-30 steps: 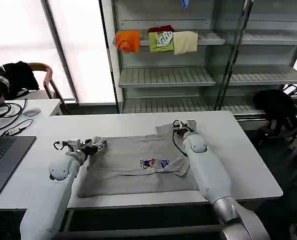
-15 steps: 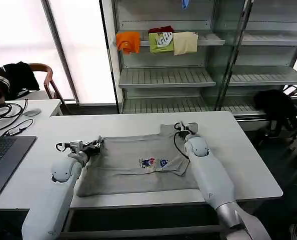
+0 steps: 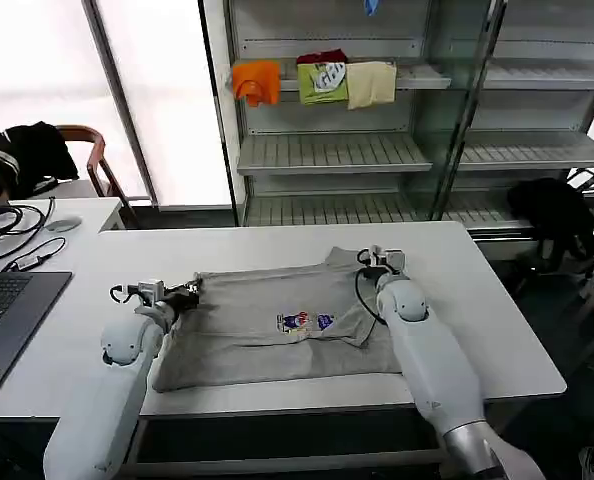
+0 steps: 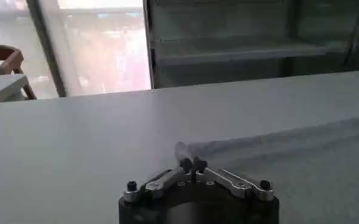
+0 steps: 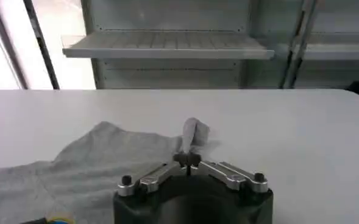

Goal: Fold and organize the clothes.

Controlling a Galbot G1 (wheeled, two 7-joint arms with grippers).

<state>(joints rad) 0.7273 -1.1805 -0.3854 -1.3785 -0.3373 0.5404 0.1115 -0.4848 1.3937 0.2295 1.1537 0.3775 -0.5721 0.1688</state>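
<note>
The white table (image 3: 497, 330) carried one light grey shirt (image 3: 267, 330) spread at its centre, the near hem running close to the front edge and bare tabletop open at 3 o'clock and 12 o'clock. A laptop (image 3: 7, 315) occupied the 9 o'clock side. The left gripper (image 3: 190, 291) was clamped on the shirt's far left corner; the right gripper (image 3: 369, 262) was pinched on a raised fold at the far right shoulder. The shirt lay largely flat, with a small multicolour chest print (image 3: 305, 322) facing up and creases toward the right sleeve.
</note>
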